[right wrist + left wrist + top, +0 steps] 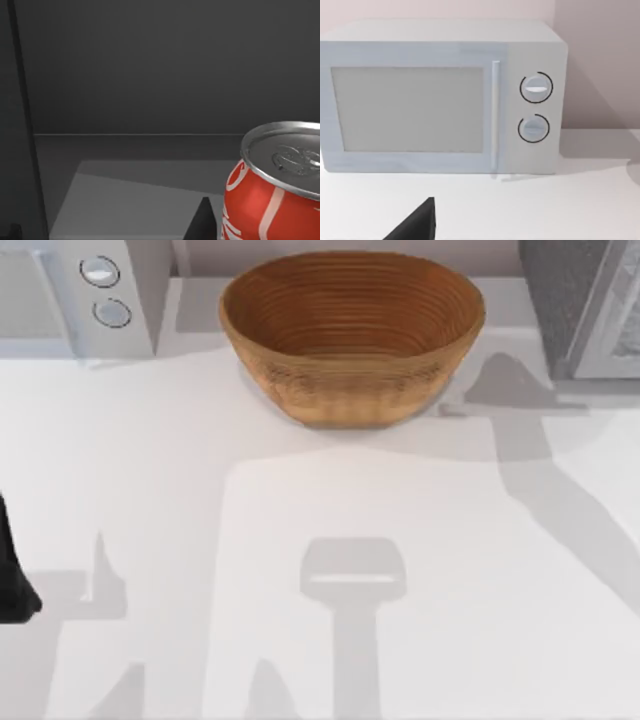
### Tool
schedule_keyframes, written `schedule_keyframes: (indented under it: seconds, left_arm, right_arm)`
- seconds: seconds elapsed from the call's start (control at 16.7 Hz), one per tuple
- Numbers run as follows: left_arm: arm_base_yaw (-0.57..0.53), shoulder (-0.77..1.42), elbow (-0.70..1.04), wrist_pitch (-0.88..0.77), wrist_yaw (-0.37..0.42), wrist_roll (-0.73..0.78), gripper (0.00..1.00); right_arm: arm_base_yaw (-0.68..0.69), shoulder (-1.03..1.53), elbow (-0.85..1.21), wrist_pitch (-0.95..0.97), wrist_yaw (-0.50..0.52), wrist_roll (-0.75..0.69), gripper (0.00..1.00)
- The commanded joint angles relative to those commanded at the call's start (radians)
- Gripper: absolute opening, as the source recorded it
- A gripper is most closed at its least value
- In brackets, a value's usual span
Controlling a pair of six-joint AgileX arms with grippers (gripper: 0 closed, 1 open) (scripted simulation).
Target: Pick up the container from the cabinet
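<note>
The red soda can (272,187) stands upright on the dark cabinet (150,75) shelf, just beside a dark fingertip of the right gripper (202,222); whether its fingers are released or clenched cannot be told. The step looks like the approach, so next comes centring the can between the fingers. White curved markings show, no legible brand. The left arm (12,575) idles at the counter (320,540) edge, facing the microwave (440,97).

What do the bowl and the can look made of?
Bowl: looks like wood or coiled wicker, matte brown, with ringed ridges running round its wall. Can: looks like metal, with a glossy red printed side and a shiny silver lid with a pressed rim.
</note>
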Motion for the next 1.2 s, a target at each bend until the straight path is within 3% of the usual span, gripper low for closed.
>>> schedule_keyframes:
  seconds: [0.42,1.2]
  left_arm:
    - [0.000,0.000,0.000,0.000,0.000,0.000,1.00]
    - [0.000,0.000,0.000,0.000,0.000,0.000,1.00]
  right_arm:
    - [-0.117,-0.222,-0.320,0.108,-0.122,-0.002,0.00]
    - [-0.538,-1.023,-1.583,0.499,-0.553,-0.010,0.00]
